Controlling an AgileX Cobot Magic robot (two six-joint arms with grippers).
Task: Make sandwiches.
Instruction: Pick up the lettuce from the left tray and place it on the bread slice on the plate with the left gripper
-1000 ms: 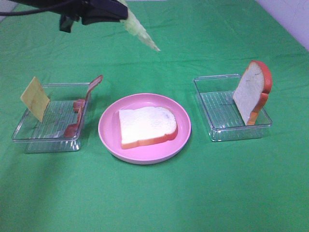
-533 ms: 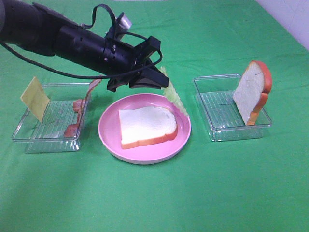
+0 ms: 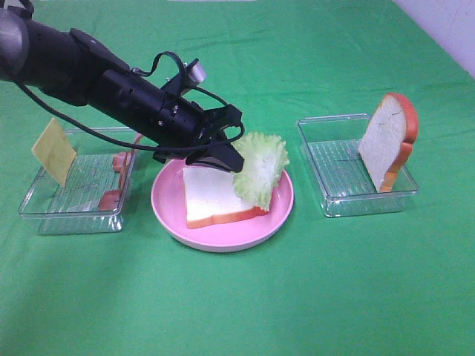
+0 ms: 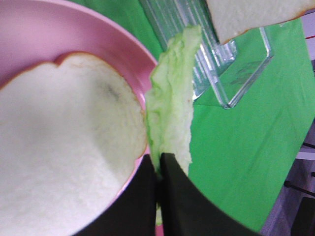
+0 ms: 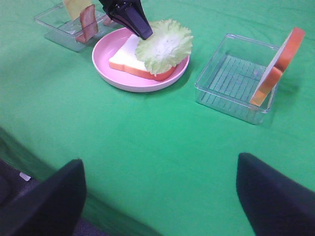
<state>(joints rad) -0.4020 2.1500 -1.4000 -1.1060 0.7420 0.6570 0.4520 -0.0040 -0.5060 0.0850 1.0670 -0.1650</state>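
— While the left pincer [image 3: 234, 163] is clamping one edge of the pale green ruffled toy lettuce leaf [image 3: 260, 169], where is that leaf sitting against the round pink plate [image 3: 223, 242]?

— It is hanging tilted over the plate's right half. It is overlapping the flat white toy bread slice with orange-brown crust [image 3: 215, 194] that is lying in the plate. I cannot tell whether the two are touching. The leaf's long axis is running from the pincer tips toward the plate's right rim, so I am judging that laying it flat over the bread is coming next.

— And the other arm?

— The right pincer [image 5: 160, 160] is hovering wide and empty, well apart from the plate, so the left is nearer. Right of the plate, a second crusted slice [image 3: 387, 141] is leaning upright in a clear ribbed plastic tray [image 3: 367, 202]. Left of the plate, a yellow cheese square [image 3: 53, 150] and a reddish bacon strip [image 3: 135, 148] are standing in a matching tray [image 3: 70, 219] on the green-clothed desk [image 3: 237, 311].
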